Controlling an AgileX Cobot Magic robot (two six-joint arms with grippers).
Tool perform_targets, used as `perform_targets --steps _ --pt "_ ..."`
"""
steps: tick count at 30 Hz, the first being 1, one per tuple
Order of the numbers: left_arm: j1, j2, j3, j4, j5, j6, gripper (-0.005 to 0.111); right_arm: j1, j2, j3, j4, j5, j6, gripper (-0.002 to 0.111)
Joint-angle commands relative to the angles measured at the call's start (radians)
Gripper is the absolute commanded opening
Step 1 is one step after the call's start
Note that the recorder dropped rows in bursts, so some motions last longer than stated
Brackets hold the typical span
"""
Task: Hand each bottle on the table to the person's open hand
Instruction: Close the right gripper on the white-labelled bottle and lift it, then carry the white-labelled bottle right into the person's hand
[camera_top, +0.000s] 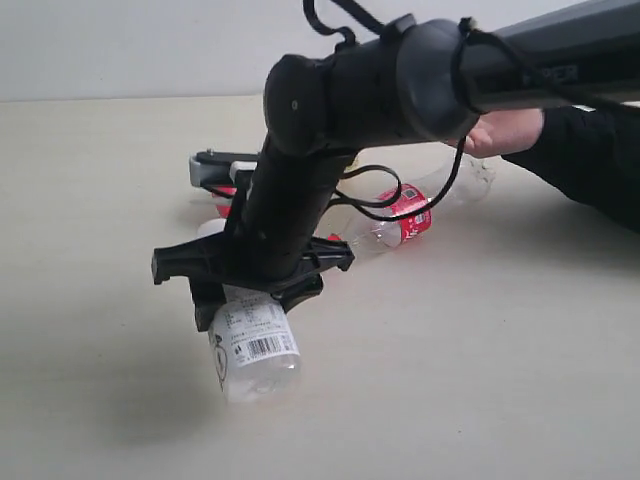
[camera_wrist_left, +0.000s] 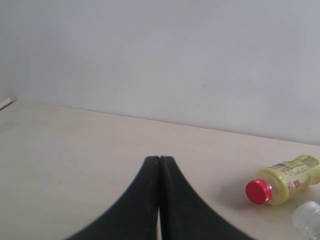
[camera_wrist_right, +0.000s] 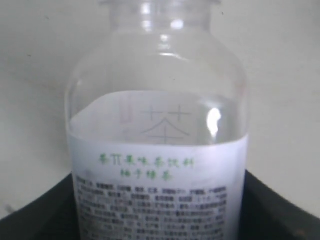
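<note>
1. Clear plastic bottle with white printed label (camera_wrist_right: 160, 150): tilted over the pale beige table (camera_top: 480, 400), gripped on both sides by my right gripper (camera_top: 250, 290).
2. My left gripper (camera_wrist_left: 159, 161): jaws pressed together, empty; a yellow red-capped bottle (camera_wrist_left: 287, 180) lies nearby.
3. Clear red-labelled bottle (camera_top: 402, 215): lying near the person's hand (camera_top: 505, 130).

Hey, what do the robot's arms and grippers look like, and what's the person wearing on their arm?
The right arm is matte black with rounded joint housings, a thin black cable looping alongside, and faint lettering on its upper link. The left gripper has two smooth black fingers tapering to narrow tips. The person wears a black long sleeve.
</note>
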Motion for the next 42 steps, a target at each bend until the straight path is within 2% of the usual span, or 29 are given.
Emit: perform_targets --steps 1,8,15,23,28,42 --pt "-0.005 -0.006 0.004 0.004 -0.001 0.0 0.0 0.001 -0.115 -0.007 0.004 0.04 -0.087 0.0" --pt "-0.005 -0.006 0.004 0.004 -0.001 0.0 0.0 -0.008 -0.267 -0.007 -0.116 0.131 -0.106 0.0" --pt "-0.005 -0.006 0.004 0.004 -0.001 0.0 0.0 -0.094 -0.392 -0.007 -0.166 0.254 -0.101 0.0" --pt "-0.005 -0.006 0.004 0.004 -0.001 0.0 0.0 -0.186 -0.447 -0.007 -0.188 0.333 -0.096 0.0" --pt "-0.005 -0.006 0.004 0.004 -0.001 0.0 0.0 -0.197 -0.447 -0.005 -0.251 0.337 -0.079 0.0" --pt "-0.005 -0.006 0.004 0.004 -0.001 0.0 0.0 -0.494 -0.443 -0.007 -0.225 0.36 -0.204 0.0"
